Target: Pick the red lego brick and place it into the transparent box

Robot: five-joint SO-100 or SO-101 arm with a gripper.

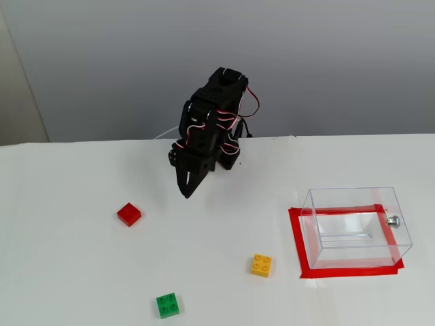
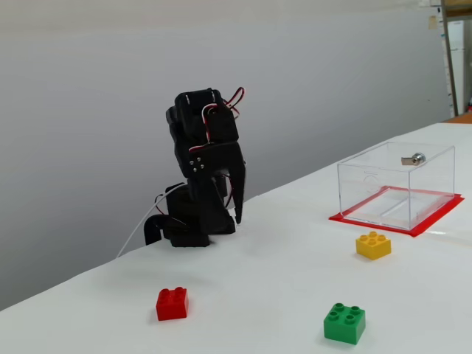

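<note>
The red lego brick (image 1: 128, 214) lies on the white table at the left; in the other fixed view it sits near the front (image 2: 172, 303). The transparent box (image 1: 355, 226) stands at the right on a red tape rectangle, with a silver knob on its side; it also shows in the other fixed view (image 2: 398, 184). It looks empty. My black gripper (image 1: 186, 191) points down, folded near the arm's base, with fingers together and nothing in them. It hangs above the table, up and right of the red brick; its tip shows in the other fixed view (image 2: 239, 215).
A yellow brick (image 1: 262, 265) lies left of the box and a green brick (image 1: 167, 305) lies near the front edge. A red tape rectangle (image 1: 297, 244) frames the box. The arm's base (image 2: 188, 217) stands at the back of the table by the grey wall.
</note>
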